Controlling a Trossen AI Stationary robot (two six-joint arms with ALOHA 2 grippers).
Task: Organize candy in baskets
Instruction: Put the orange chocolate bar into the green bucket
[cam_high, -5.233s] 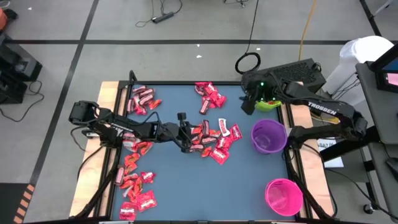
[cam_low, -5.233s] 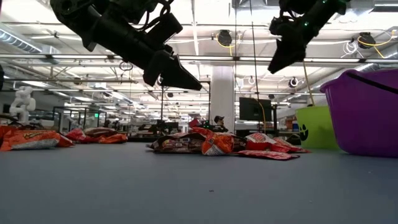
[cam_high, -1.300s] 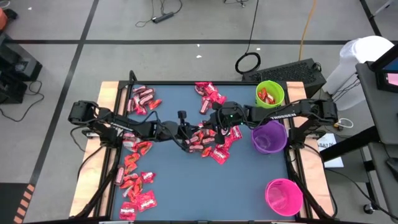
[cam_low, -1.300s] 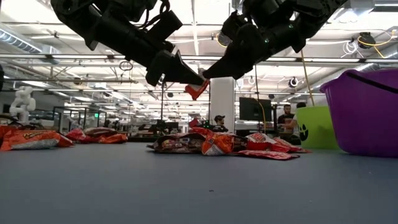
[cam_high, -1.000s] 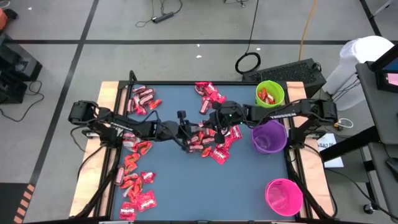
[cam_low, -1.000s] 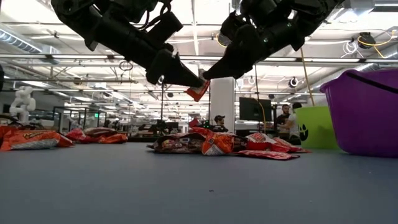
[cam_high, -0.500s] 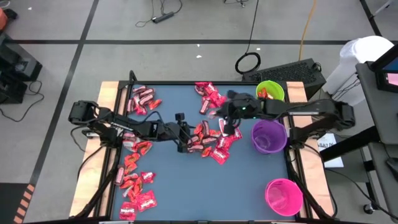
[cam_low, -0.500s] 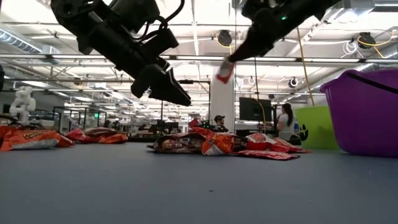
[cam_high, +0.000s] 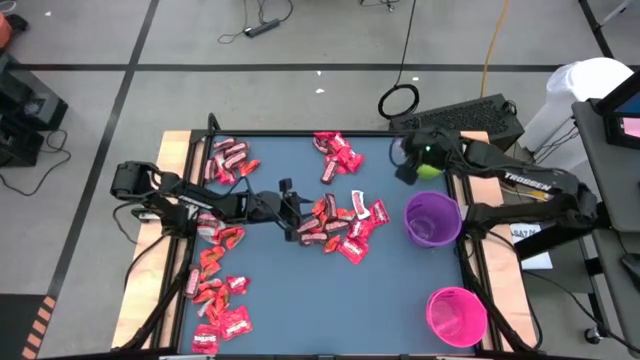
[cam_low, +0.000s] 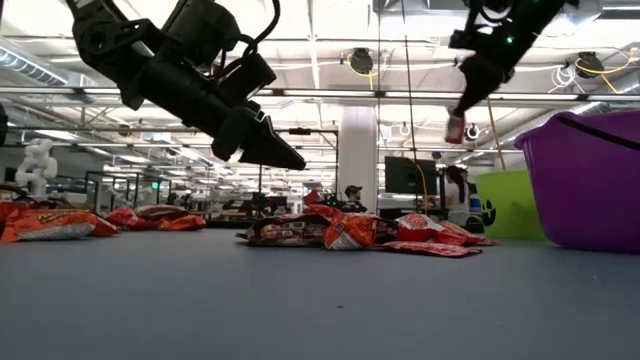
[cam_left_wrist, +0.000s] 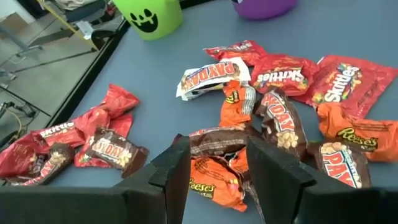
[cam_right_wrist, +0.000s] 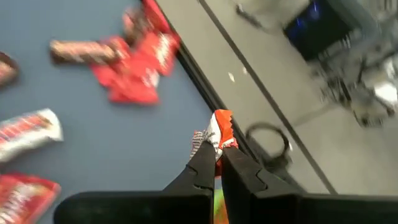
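Observation:
My right gripper (cam_high: 405, 172) hangs high beside the lime green basket (cam_low: 505, 205), which the arm mostly hides from above, shut on a small orange-and-white candy (cam_right_wrist: 219, 127). My left gripper (cam_high: 296, 214) hovers open over the left edge of the middle candy pile (cam_high: 342, 225). In the left wrist view its fingers stand above and to either side of a brown and orange candy (cam_left_wrist: 214, 177), which lies on the pile. The purple basket (cam_high: 432, 220) and the pink basket (cam_high: 457, 315) stand along the right edge. My right gripper pinches one end of the small candy (cam_right_wrist: 214, 142) between its two fingertips, which slant downward. The rest of the wrapper sticks out past the tips. In the low view the candy (cam_low: 455, 128) hangs below the fingers, lifted high clear of the table.
More candy lies in heaps at the far left (cam_high: 230, 160), the far middle (cam_high: 338, 152) and the near left (cam_high: 215, 290). Bare blue table top lies between the middle pile and the pink basket. A person shows far off in the room behind the table.
My right gripper has risen from the middle pile and swung toward the far right, to the green basket, carrying the small candy that was at both grippers' tips. My left gripper has sunk a little toward the pile and drawn slightly left.

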